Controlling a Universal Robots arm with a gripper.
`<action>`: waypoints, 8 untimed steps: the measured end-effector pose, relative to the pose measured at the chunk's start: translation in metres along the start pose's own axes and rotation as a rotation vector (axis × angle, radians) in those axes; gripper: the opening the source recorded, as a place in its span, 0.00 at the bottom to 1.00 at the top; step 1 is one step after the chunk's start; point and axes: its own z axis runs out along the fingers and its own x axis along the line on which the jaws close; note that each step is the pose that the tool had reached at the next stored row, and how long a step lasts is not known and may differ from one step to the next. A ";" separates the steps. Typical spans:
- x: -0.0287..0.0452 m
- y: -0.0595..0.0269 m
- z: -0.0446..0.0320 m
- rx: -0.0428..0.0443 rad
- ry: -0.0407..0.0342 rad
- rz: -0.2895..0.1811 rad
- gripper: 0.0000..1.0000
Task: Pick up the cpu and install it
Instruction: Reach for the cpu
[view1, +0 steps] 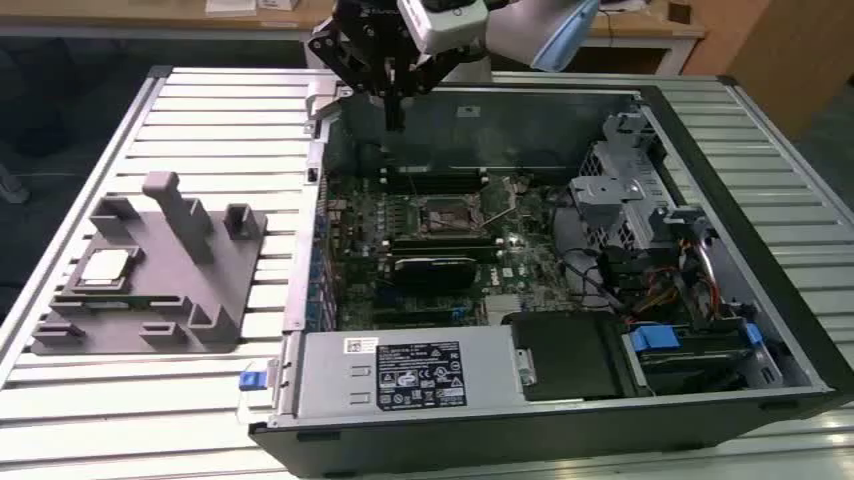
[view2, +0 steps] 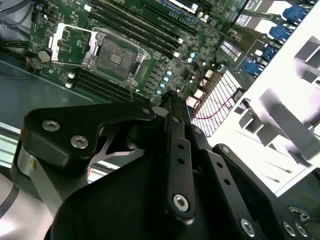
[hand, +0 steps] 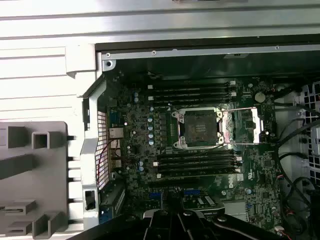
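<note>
Poised high above the motherboard in the open computer case (view1: 561, 105), toward the top of the exterior view, wrist turned so that the gripper (view1: 394, 120) points straight down at the board beside the socket. Closed down to a narrow tip, black fingers (view2: 172, 130) pressed together in the second wrist view, nothing clamped between them. Not touching the case or anything in it. Well apart from the cpu (view1: 107, 267), lying flat and silver face up on the grey holder (view1: 180, 300), out on the slatted metal table (view1: 200, 110) at the exterior view's left, beyond the case's side wall. Tucked there beside the holder's upright posts, with a tall one rising just next to it toward the exterior view's right. Much closer to the socket (hand: 200, 127) than to the cpu, yet clear of that too: dark contact bed uncovered in both wrist views, metal cover plate (hand: 242, 127) swung back and lying flat beside it on the green motherboard (hand: 135, 150). Flanked on two opposite sides by long black memory slots (hand: 192, 92). Between claw and cpu, then, the case's side wall and a stretch of bare table, with the holder's edge showing pale at the side of the first wrist view.
</note>
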 end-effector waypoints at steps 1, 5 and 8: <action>0.0000 0.0000 0.0000 0.0000 0.0000 0.000 0.11; 0.0000 0.0000 0.0000 0.0000 0.0000 0.000 0.11; 0.0000 0.0000 0.0000 0.0000 0.0000 0.000 0.11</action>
